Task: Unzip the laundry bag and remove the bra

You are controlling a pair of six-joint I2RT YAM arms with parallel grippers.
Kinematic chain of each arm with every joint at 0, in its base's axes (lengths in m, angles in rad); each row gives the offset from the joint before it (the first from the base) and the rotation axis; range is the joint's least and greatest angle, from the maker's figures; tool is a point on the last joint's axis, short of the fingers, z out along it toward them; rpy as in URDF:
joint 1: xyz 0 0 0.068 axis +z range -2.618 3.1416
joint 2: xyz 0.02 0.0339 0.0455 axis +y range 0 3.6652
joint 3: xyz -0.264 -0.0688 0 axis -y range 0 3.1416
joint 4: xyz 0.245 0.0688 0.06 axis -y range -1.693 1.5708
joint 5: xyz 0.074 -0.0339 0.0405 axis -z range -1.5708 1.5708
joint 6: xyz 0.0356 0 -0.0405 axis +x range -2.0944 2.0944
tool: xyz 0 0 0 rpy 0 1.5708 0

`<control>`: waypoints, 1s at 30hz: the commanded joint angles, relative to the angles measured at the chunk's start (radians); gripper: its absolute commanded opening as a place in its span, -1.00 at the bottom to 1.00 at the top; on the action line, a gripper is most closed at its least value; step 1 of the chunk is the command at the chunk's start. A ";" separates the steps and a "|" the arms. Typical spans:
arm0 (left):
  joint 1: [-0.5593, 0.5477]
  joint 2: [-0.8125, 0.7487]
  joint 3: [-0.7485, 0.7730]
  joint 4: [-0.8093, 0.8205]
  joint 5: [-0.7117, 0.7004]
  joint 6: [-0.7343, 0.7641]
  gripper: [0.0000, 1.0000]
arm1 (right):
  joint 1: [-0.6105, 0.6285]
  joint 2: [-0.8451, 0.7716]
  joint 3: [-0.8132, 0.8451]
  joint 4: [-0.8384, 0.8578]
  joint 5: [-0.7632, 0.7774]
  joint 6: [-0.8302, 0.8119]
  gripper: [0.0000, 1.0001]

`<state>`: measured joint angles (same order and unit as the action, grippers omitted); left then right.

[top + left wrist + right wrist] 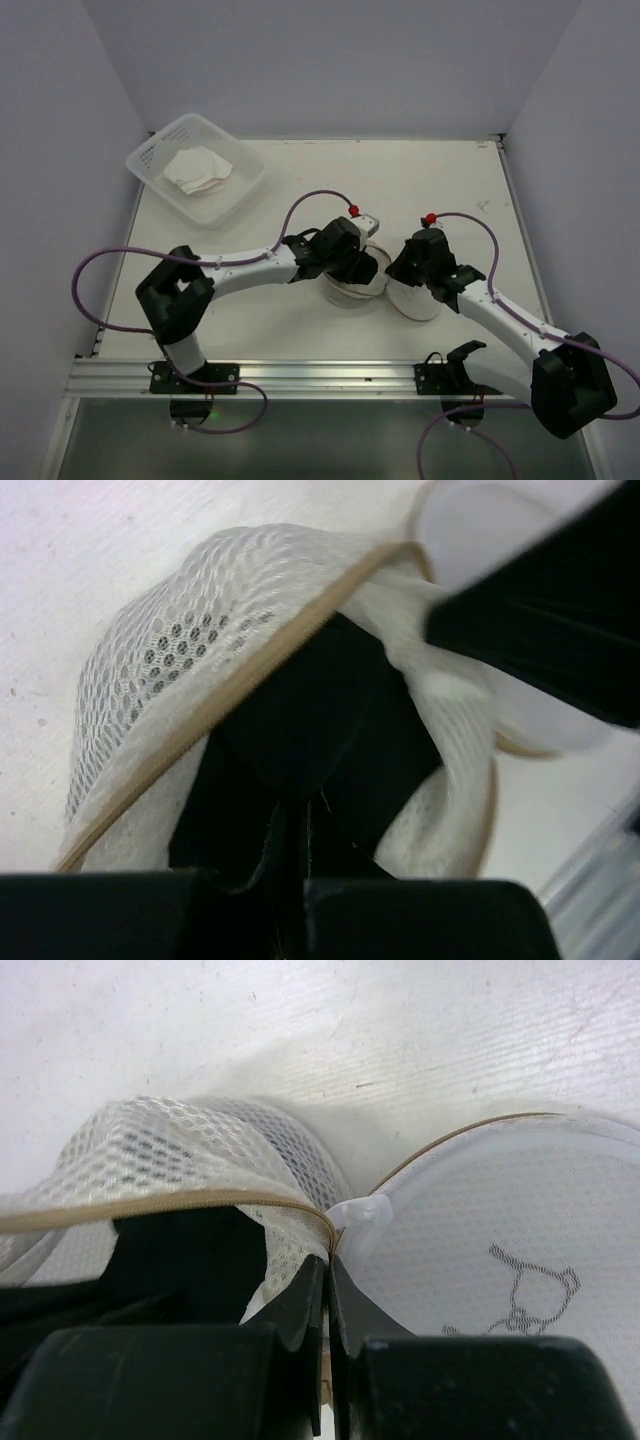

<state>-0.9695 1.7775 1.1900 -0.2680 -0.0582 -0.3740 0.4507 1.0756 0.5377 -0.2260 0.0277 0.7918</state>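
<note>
The cream-white mesh laundry bag point(415, 300) lies mid-table between my two arms, its zip undone and its mouth gaping. In the left wrist view the mesh wall point(170, 650) arches over the black bra point(320, 720) inside. My left gripper point(295, 830) reaches into the mouth and is shut on the bra's black fabric. My right gripper point(328, 1265) is shut on the bag's zip seam just below the white zip pull point(362, 1222). Next to it lies the flat face with the black pictogram point(520, 1290). From above, both grippers point(358, 268) point(402, 272) cover most of the bag.
A clear rectangular plastic tub point(150, 150) stands at the back left with a crumpled white cloth point(198, 170) in it. White walls close the table on three sides. A metal rail point(320, 378) runs along the near edge by the arm bases.
</note>
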 commanded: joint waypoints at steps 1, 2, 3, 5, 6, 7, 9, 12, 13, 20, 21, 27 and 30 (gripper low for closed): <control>0.015 -0.176 -0.062 0.171 0.242 0.121 -1.00 | -0.004 0.012 0.057 -0.009 0.044 -0.037 -1.00; 0.017 -0.193 -0.072 0.179 0.267 0.132 -1.00 | -0.004 0.015 0.067 -0.018 0.047 -0.043 -1.00; 0.018 -0.220 -0.078 0.187 0.294 0.156 -1.00 | -0.004 0.015 0.070 -0.021 0.048 -0.045 -1.00; 0.018 -0.236 -0.084 0.179 0.371 0.182 -1.00 | -0.006 0.015 0.082 -0.024 0.046 -0.060 -1.00; 0.020 -0.246 -0.086 0.171 0.391 0.201 -1.00 | -0.004 0.015 0.085 -0.026 0.041 -0.066 -1.00; 0.022 -0.253 -0.093 0.173 0.411 0.205 -1.00 | -0.004 0.020 0.093 -0.027 0.038 -0.075 -1.00; 0.032 -0.279 -0.105 0.199 0.413 0.198 -1.00 | -0.006 0.027 0.110 -0.039 0.019 -0.100 -1.00; 0.072 -0.311 -0.136 0.303 0.419 0.132 -1.00 | -0.006 0.037 0.111 -0.029 -0.012 -0.124 -1.00; 0.083 -0.316 -0.141 0.331 0.408 0.109 -1.00 | -0.004 0.037 0.105 -0.023 -0.023 -0.121 -1.00; 0.130 -0.351 -0.188 0.645 0.339 -0.156 -1.00 | -0.001 0.011 0.013 0.045 -0.133 -0.094 -1.00; 0.130 -0.342 -0.188 0.706 0.336 -0.219 -1.00 | 0.000 0.007 0.010 0.045 -0.135 -0.092 -1.00; 0.123 -0.326 -0.210 0.794 0.173 -0.359 -1.00 | 0.014 -0.023 0.001 0.033 -0.129 -0.075 -1.00; 0.126 -0.343 -0.222 0.786 0.077 -0.440 -1.00 | 0.029 -0.040 0.004 0.022 -0.098 -0.069 -1.00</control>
<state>-0.8463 1.4712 0.9833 0.4145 0.1516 -0.6853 0.4664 1.0687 0.5388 -0.2169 -0.0792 0.7109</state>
